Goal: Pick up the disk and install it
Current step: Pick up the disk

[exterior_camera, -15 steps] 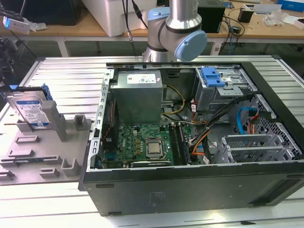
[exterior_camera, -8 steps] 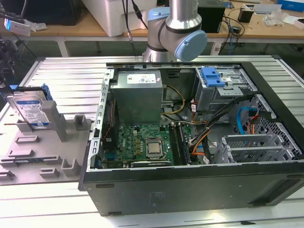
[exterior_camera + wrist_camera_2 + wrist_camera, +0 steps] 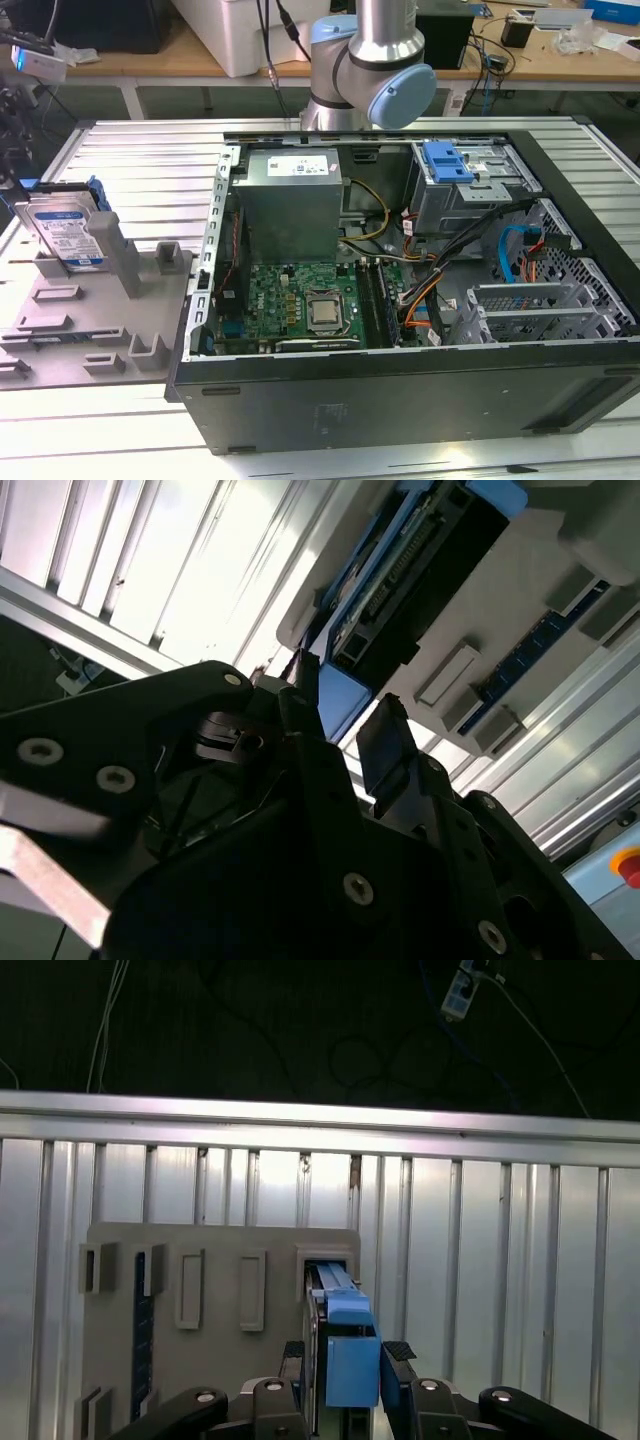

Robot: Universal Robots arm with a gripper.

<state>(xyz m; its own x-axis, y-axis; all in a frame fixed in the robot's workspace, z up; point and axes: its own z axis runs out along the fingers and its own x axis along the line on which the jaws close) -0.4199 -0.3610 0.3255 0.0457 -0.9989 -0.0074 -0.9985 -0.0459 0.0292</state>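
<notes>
The disk (image 3: 62, 232) stands on edge in a grey holder (image 3: 100, 330) near the table's (image 3: 140, 160) edge on the exterior view's left, not yet lifted. The gripper (image 3: 345, 1354) straddles its blue frame (first wrist view), jaws apart, seemingly unclamped. Beside the holder lies the open computer case (image 3: 420, 390), crowded with cables (image 3: 440, 265); installing remains to do.

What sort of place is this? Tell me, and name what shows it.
Likely a robotics lab bench: an open computer case on a slatted metal table, a grey fixture holding the disk, cluttered workbenches behind.
</notes>
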